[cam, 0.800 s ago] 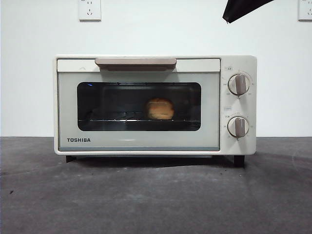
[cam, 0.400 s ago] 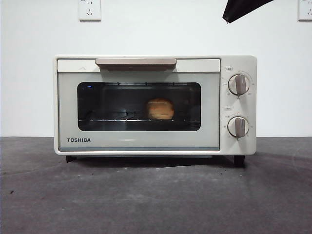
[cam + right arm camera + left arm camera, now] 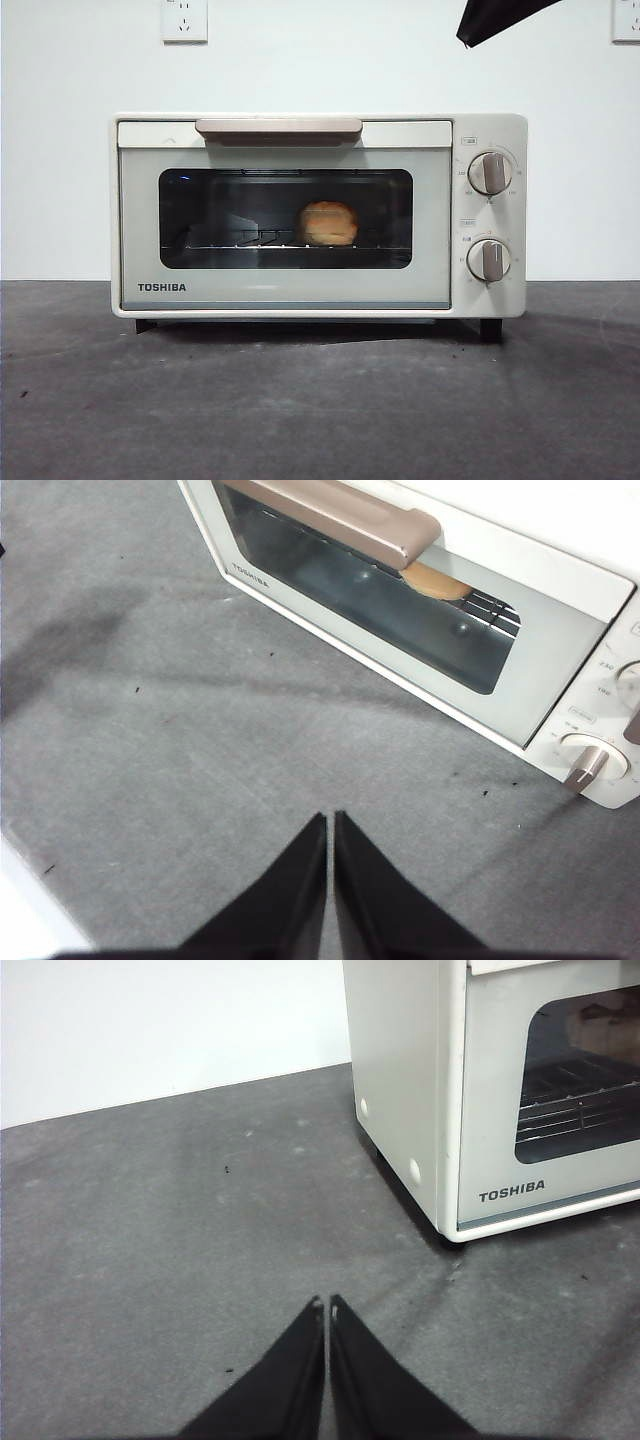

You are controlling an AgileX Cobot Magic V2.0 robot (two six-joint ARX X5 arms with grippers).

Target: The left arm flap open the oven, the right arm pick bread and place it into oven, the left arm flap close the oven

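Bread in, door shut

Bread, a golden-orange lumpy loaf [image 3: 328, 223], sits on the wire rack behind the dark glass of the cream-white TOSHIBA oven [image 3: 285, 290]. Neither bread nor oven has moved over the last second, so I judge the task finished. My left gripper [image 3: 327, 1305] and right gripper [image 3: 329, 818] hang over bare table, jaws together, well apart from the oven

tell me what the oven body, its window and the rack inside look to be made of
The TOSHIBA toaster oven body looks like cream painted sheet metal with a smooth satin finish, though plastic panels cannot be ruled out. Its window looks like dark tinted glass: it is see-through and shows faint reflections. The wire rack under the bread looks like thin bare metal rods, dull grey.
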